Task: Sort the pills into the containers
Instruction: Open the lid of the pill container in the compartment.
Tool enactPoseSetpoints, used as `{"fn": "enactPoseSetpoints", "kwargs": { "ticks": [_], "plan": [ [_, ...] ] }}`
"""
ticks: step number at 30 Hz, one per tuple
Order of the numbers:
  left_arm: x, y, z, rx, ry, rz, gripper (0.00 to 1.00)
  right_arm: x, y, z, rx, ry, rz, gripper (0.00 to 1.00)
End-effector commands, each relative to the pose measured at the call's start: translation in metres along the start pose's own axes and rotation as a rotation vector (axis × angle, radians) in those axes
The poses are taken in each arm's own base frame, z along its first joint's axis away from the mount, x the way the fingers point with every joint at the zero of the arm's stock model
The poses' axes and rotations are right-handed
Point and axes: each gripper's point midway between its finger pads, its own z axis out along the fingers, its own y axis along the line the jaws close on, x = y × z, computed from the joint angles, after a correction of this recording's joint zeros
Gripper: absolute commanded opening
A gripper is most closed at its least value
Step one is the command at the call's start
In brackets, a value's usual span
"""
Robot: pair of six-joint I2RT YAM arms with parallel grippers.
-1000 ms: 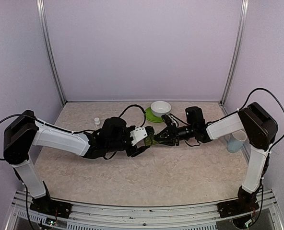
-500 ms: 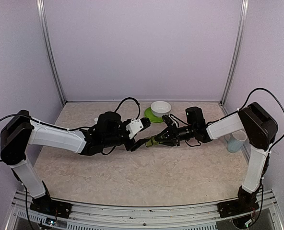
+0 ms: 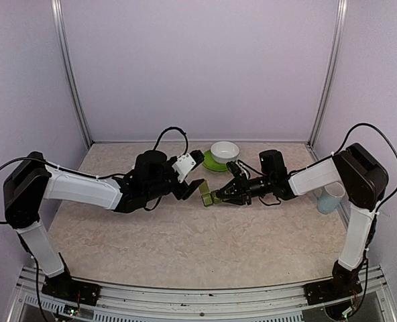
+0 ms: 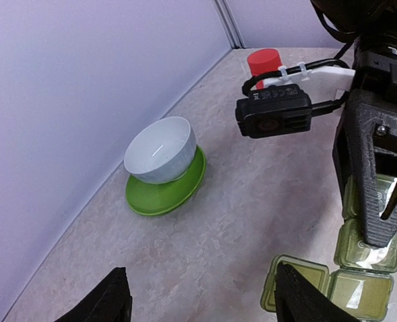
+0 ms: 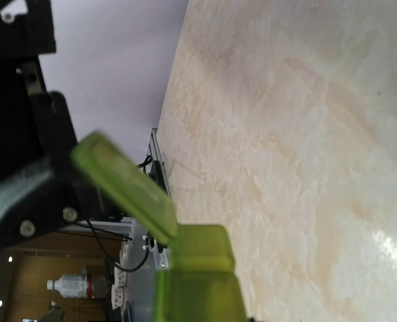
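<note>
— At mid-table, what's happening?
— Right gripper [image 3: 216, 197] is clamped on the green containers [image 3: 206, 195], one lid flipped up. Left gripper [image 4: 204, 300] hangs just left of them, jaws fairly wide, empty.
— Next?
— Lid-opening, I'd say; it must catch another lid's edge.

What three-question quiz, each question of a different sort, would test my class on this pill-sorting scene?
1. True or false: the white bowl sits on the green plate.
2. What does the right pincer hold? A. the red bottle; B. the containers; C. the white bowl.
3. Fill in the gap: the left pincer is ____ and holds nothing.

Key: 1 true; 2 B; 3 open.
</note>
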Motion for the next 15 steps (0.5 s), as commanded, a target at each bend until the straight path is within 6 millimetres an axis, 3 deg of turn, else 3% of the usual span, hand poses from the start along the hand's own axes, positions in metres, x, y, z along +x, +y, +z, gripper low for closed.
{"fn": "enactPoseSetpoints", "kwargs": {
  "ticks": [1, 15],
  "plan": [
    [0.001, 0.015, 0.013, -0.054, 0.014, -0.031, 0.71, 0.003, 0.005, -0.004, -0.01, 0.005, -0.016, 0.22],
    [0.02, 0.003, 0.025, 0.032, 0.064, -0.046, 0.7, -0.005, 0.011, -0.003, -0.021, 0.001, -0.033, 0.22]
  ]
}}
